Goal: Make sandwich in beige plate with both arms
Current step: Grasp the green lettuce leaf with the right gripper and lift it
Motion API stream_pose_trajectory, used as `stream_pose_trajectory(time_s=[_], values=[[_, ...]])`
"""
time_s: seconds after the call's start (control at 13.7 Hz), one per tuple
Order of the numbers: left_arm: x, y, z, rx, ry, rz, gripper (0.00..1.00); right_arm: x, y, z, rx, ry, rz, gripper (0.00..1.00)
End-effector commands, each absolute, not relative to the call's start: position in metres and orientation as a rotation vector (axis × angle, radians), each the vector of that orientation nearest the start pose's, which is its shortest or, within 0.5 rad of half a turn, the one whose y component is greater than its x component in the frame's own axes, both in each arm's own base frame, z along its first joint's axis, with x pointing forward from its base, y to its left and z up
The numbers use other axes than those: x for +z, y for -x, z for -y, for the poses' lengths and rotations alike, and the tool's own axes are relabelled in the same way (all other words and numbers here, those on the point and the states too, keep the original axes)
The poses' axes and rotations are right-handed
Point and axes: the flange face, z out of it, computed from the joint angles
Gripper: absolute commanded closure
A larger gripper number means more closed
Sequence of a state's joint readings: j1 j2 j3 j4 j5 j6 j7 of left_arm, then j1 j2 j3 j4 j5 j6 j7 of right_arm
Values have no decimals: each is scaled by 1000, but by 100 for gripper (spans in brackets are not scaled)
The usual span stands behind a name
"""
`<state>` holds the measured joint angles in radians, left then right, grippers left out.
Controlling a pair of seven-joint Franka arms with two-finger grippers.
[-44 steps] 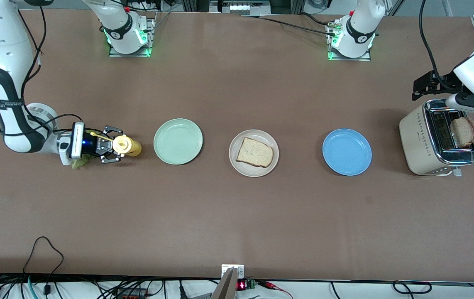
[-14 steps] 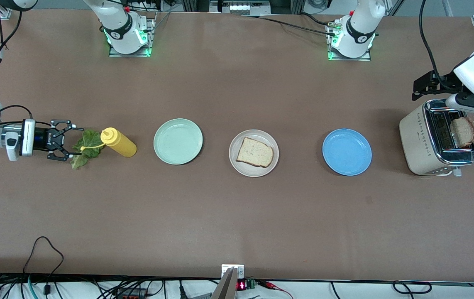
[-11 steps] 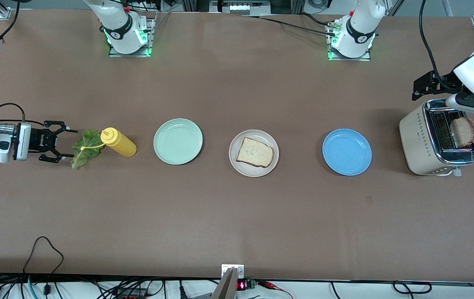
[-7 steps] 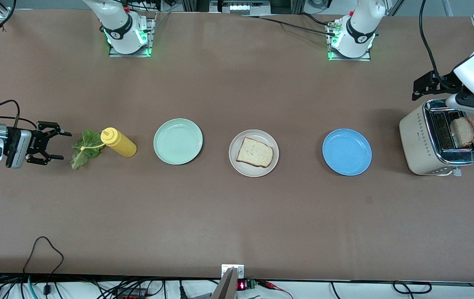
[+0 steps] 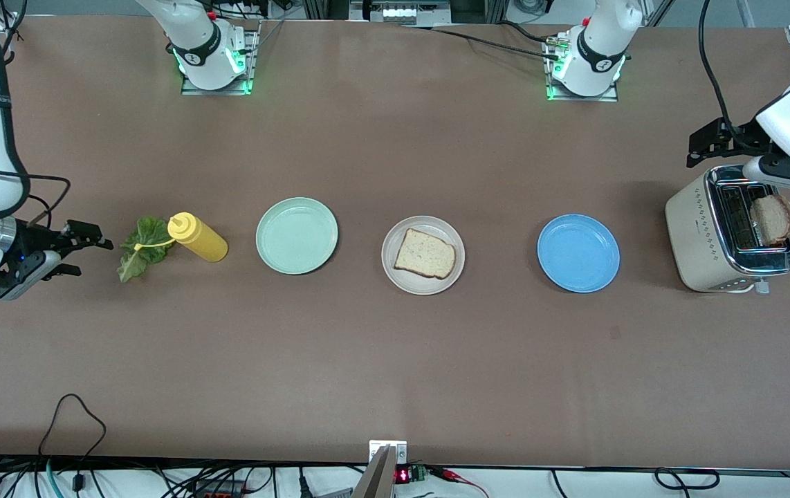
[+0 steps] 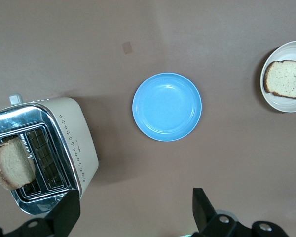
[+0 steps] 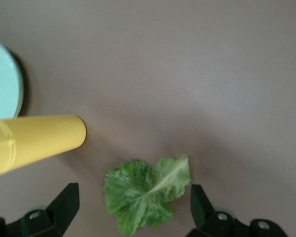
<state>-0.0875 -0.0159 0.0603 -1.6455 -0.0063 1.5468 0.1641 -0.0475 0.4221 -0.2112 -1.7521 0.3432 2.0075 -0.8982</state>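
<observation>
The beige plate (image 5: 393,272) stands mid-table with one toast slice (image 5: 425,254) on it; it also shows in the left wrist view (image 6: 292,106). A second toast slice (image 5: 773,219) sticks out of the toaster (image 5: 696,235). The green lettuce leaf (image 5: 142,247) lies on the table beside a yellow squeeze bottle (image 5: 198,237). My right gripper (image 5: 87,257) is open and empty, just off the leaf toward the right arm's end. In the right wrist view the leaf (image 7: 147,192) lies between the open fingers. My left gripper (image 5: 730,155) is open and empty, high over the table beside the toaster.
A mint green plate (image 5: 297,235) stands between the bottle and the beige plate. A blue plate (image 5: 578,252) stands between the beige plate and the toaster. Cables hang along the table's edge nearest the front camera.
My right gripper has let go of the yellow bottle and drawn back past the lettuce toward the right arm's end. The bottle now lies on the table and the leaf stays put. The left arm has not moved.
</observation>
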Motion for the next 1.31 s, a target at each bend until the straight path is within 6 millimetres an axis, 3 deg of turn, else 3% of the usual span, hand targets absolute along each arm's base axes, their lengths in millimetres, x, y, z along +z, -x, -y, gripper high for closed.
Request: stream_pose_trajectory(time_s=[0.0, 0.22, 0.29, 0.51, 1.02, 1.24], values=[[598, -542, 17, 131, 3152, -291, 0, 321, -620, 112, 116, 2915, 397, 0], [598, -542, 18, 131, 3152, -293, 0, 306, -615, 82, 258, 3069, 142, 0], [598, -542, 18, 131, 3152, -293, 0, 301, -613, 80, 275, 3118, 83, 0], [598, -542, 18, 131, 3152, -293, 0, 268, -603, 73, 210, 3186, 73, 0], [598, -542, 18, 131, 3152, -293, 0, 213, -604, 90, 89, 3249, 111, 0], [598, -542, 18, 131, 3152, -291, 0, 206, -604, 93, 78, 3253, 119, 0]])
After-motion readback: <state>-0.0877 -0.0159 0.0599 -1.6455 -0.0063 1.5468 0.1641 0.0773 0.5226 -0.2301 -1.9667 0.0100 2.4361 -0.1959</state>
